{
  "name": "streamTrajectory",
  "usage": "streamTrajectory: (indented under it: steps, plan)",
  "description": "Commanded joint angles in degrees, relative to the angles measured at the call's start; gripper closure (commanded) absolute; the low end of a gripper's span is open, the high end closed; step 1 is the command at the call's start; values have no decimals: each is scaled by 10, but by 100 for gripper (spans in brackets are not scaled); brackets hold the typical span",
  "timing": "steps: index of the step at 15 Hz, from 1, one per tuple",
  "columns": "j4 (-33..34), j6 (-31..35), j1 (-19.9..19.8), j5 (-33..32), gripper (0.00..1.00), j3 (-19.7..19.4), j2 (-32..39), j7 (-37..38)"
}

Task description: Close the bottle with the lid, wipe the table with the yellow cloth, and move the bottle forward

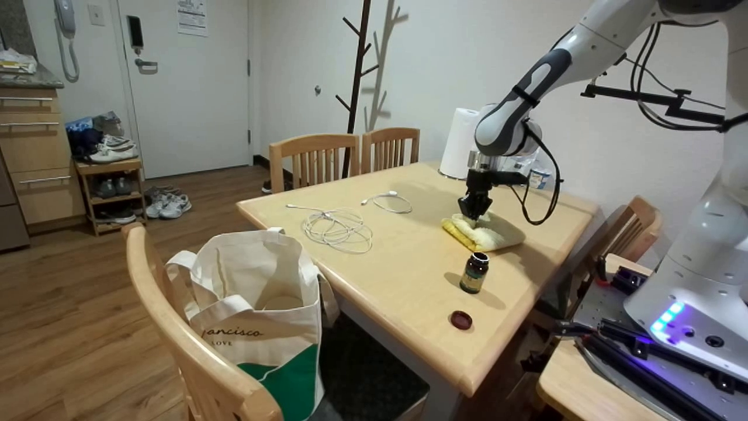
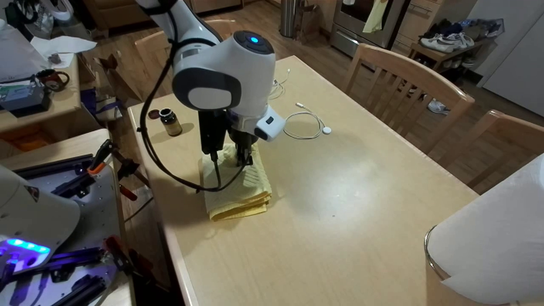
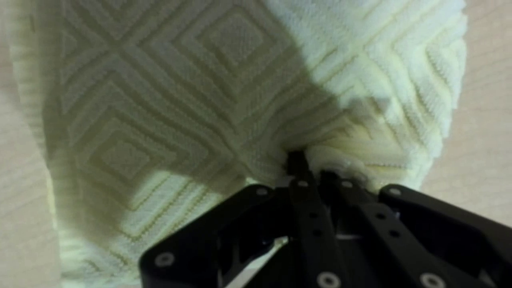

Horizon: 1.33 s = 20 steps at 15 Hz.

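1. One gripper is clenched on the cloth: in the wrist view its fingers stand close together, right of centre and low, with a fold pinched between them.
2. The cloth lies folded on the table, right of centre in an exterior view, pale on top, yellow showing along its left edge.
3. The bottle stands upright just below it in that frame, apart from the cloth, its mouth uncovered.
4. The lid lies flat on the table at lower right, near the bottle and apart from it.
5. From where I stand, the arm spans the upper right and bends down over the cloth.
6. A coiled cable lies just left of centre, a shorter lead above it to the right.
7. The paper roll stands upright, partly behind the arm.
8. At lower left, a bag stands beside a chair back.
9. A mug rests at upper left in an exterior view, beside a grey box.
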Motion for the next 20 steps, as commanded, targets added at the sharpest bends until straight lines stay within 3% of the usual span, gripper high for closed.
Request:
streamTrajectory:
  steps: [1,5,9,15,17,20]
  plan:
    - [-55,16,-12,27,92,18,0,-4]
    - [-129,34,-14,56,92,16,-37,2]
    - [-186,26,4,31,92,-1,-77,33]
    - [-183,18,27,0,92,11,-96,31]
    - [-177,15,34,-5,66,15,-94,30]
    - [-175,16,27,25,48,37,-101,-8]
